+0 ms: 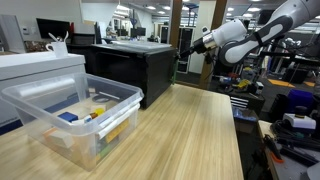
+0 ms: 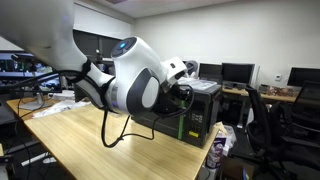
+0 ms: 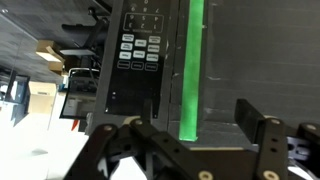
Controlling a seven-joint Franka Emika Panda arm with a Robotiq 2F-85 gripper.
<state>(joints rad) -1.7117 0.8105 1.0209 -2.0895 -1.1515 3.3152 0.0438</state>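
Up close, the gripper (image 3: pixel 190 128) hangs right in front of the black machine (image 3: pixel 250 60), its fingers spread apart with nothing between them — empty, as far as the wrist view shows. Straight ahead of it are the machine's button panel (image 3: pixel 140 50) and a strip of green tape (image 3: pixel 195 60). The gripper is near that face, but I cannot tell whether it touches. In an exterior view the arm (image 1: pixel 240 40) stretches out at a downward slant above the wooden table (image 1: pixel 190 130), probably because the machine stands at the table's far end and its panel faces sideways. A clear plastic bin (image 1: pixel 70 110) of small odds and ends sits well apart — at the near end, out of the arm's way.
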